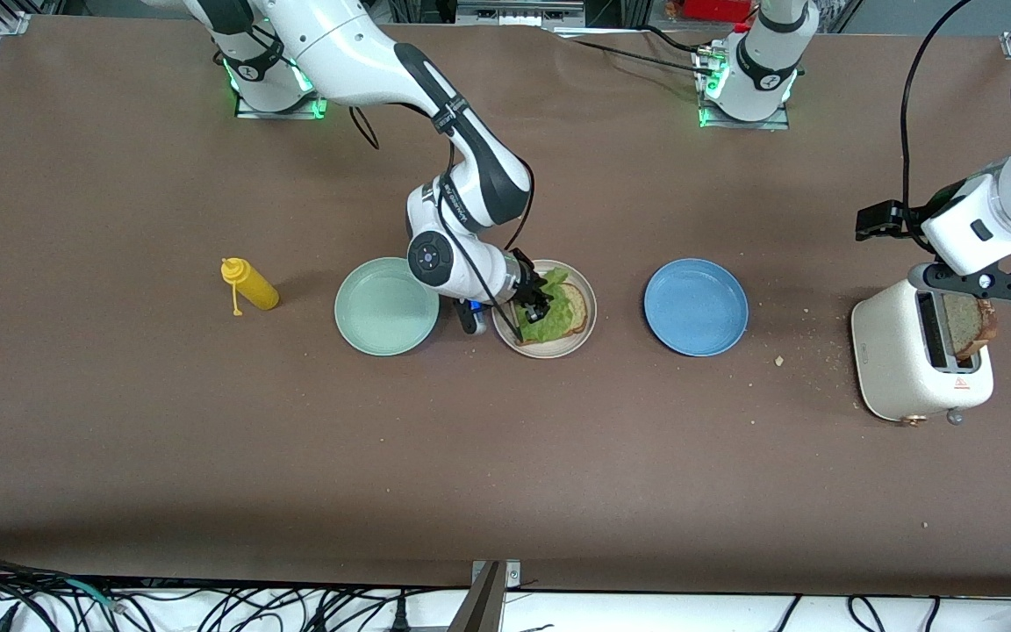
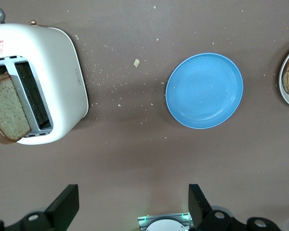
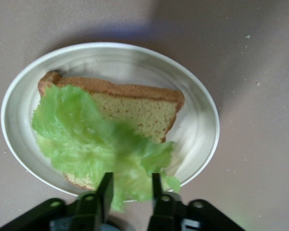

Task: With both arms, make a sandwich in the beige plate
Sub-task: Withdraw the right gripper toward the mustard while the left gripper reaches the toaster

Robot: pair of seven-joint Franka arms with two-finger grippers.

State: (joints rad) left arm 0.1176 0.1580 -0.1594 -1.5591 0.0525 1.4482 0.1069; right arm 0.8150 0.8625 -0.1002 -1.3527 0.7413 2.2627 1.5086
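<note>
Lettuce stage of the sandwich, with the top slice not yet fetched.

Nearest the front camera, toward the left arm's end of the worktop, a white two-slot toaster (image 1: pixel 896 351) held a brown-crusted toast slice (image 2: pixel 9 108), its lower part hidden in the slot. The left end effector (image 1: pixel 984 285) hovered over it, fingers wide apart and empty. Slightly farther, the round cream-beige plate (image 3: pixel 202 115) carried a square bread slice (image 3: pixel 139 108) under a crinkled green lettuce leaf (image 3: pixel 82 130). The right end effector (image 3: pixel 131 180) stood low over it, fingers apart around the leaf's edge. Next, probably, the right arm must clear away and the left must pinch the toast. The right wrist hid part of the plate's rim.
</note>
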